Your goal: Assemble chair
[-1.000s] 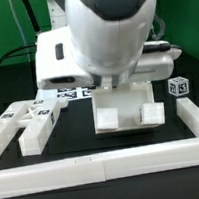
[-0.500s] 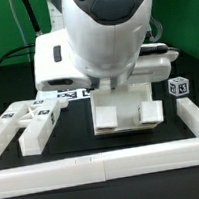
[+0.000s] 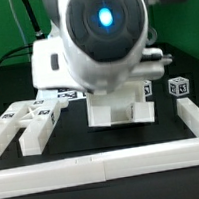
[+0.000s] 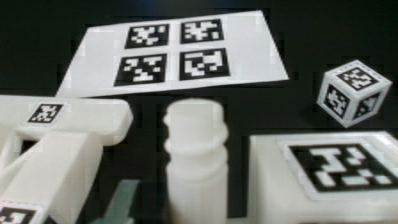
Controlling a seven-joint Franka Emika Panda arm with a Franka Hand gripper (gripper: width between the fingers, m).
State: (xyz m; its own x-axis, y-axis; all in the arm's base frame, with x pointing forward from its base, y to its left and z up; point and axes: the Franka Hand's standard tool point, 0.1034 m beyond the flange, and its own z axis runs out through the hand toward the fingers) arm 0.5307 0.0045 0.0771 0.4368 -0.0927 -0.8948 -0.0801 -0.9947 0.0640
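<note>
A white blocky plastic chair piece (image 3: 119, 110) is held tilted over mid-desk, clear of the edges, under the bulky white arm (image 3: 105, 36). A white ribbed peg (image 4: 196, 150) perhaps stands at the gripper (image 4: 182, 205); that is clamped.

**Arm partly blocking my feed**

The arm (image 3: 104, 31), blue light on, covers about a third of my view. Below it hangs a white chair part (image 3: 119, 109); loose tagged pieces (image 3: 25, 125) at its 9 o'clock, a tagged cube (image 3: 176, 86) at 3, a white rail (image 3: 96, 169) at 6.
</note>
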